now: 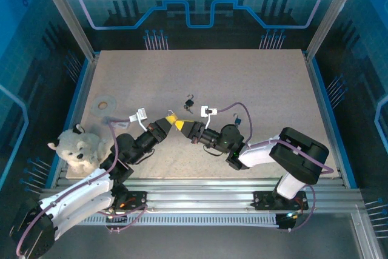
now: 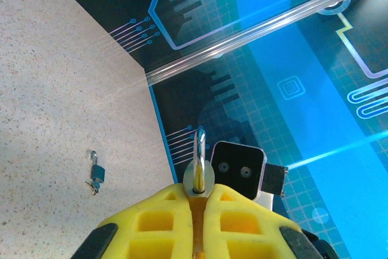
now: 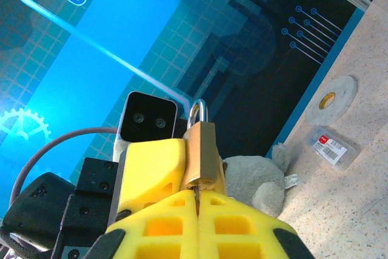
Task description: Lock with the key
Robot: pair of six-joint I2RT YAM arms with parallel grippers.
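The jaws of the right gripper (image 3: 197,197) are pressed together, and a thin dark stem, which I take for the key (image 3: 196,190), runs out of their seam straight into the underside of the brass padlock (image 3: 200,147). The padlock sits directly ahead of these jaws and touches their tips, keyhole end toward them and shackle pointing away. Its long axis continues the line of the seam, so the turn to come is, in my judgement, a roll of the right wrist about that line. Just to one side, the jaws of the left gripper (image 2: 195,191) are clamped on the padlock's flat faces and come in at an angle, bracing the body against that twist. I cannot tell whether the shackle is seated in the body. Both grippers meet above the tabletop (image 1: 273,89). A second small padlock (image 1: 190,102) lies on it farther out, well apart from either pair of jaws.
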